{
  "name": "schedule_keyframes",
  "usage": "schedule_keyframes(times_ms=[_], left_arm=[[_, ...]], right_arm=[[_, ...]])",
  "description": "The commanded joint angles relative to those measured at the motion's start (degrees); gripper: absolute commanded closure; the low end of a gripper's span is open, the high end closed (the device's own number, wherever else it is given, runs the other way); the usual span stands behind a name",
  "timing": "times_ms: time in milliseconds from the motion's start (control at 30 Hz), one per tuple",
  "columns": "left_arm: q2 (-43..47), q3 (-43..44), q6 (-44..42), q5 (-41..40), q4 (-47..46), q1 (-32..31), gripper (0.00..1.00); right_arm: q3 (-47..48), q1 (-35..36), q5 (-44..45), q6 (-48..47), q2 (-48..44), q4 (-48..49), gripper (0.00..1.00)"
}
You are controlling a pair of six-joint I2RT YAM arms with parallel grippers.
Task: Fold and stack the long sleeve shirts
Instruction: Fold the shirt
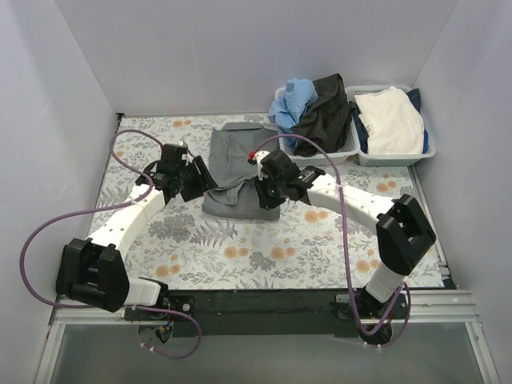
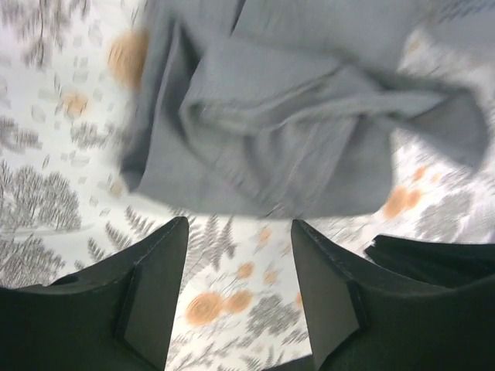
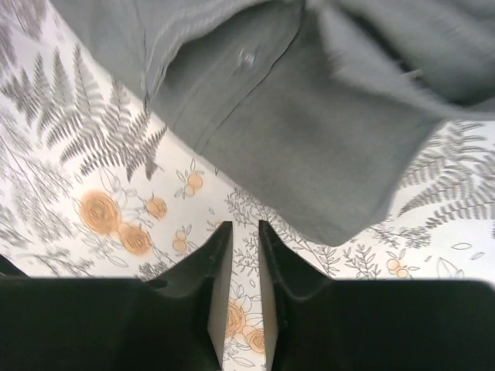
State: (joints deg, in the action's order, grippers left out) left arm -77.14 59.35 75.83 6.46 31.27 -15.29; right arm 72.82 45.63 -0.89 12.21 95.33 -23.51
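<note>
The mid-grey long sleeve shirt [image 1: 236, 156] lies partly folded and rumpled in the middle of the floral tablecloth. It also shows in the left wrist view [image 2: 294, 131] and in the right wrist view [image 3: 309, 131], where a buttoned cuff is visible. My left gripper [image 1: 203, 186] is at the shirt's near left edge, open and empty [image 2: 240, 228], just short of the cloth. My right gripper [image 1: 269, 197] is at the near right corner, empty, with only a narrow gap between its jaws [image 3: 244, 228]. The black shirt [image 1: 324, 112] hangs out of the left basket.
Two white lattice baskets stand at the back right. The left one [image 1: 340, 152] also holds a blue cloth [image 1: 292, 100]. The right one [image 1: 392, 158] holds a white cloth [image 1: 392, 120]. White walls close in the table on three sides.
</note>
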Motion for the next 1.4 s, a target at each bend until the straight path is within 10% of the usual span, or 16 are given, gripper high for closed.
schedule_keyframes(times_ms=[0, 833, 1367], left_arm=[[3.05, -4.51, -1.92, 0.31, 2.48, -0.62, 0.46], [5.25, -5.21, 0.37, -5.76, 8.46, -0.62, 0.44], [6.57, -4.33, 0.54, -6.72, 9.60, -0.62, 0.39]], right_arm=[[1.26, 1.57, 1.15, -1.84, 4.23, 0.82, 0.80], [22.54, 1.92, -4.30, -0.25, 22.79, 7.16, 0.96], [47.14, -3.96, 20.64, 3.35, 37.29, 4.88, 0.84]])
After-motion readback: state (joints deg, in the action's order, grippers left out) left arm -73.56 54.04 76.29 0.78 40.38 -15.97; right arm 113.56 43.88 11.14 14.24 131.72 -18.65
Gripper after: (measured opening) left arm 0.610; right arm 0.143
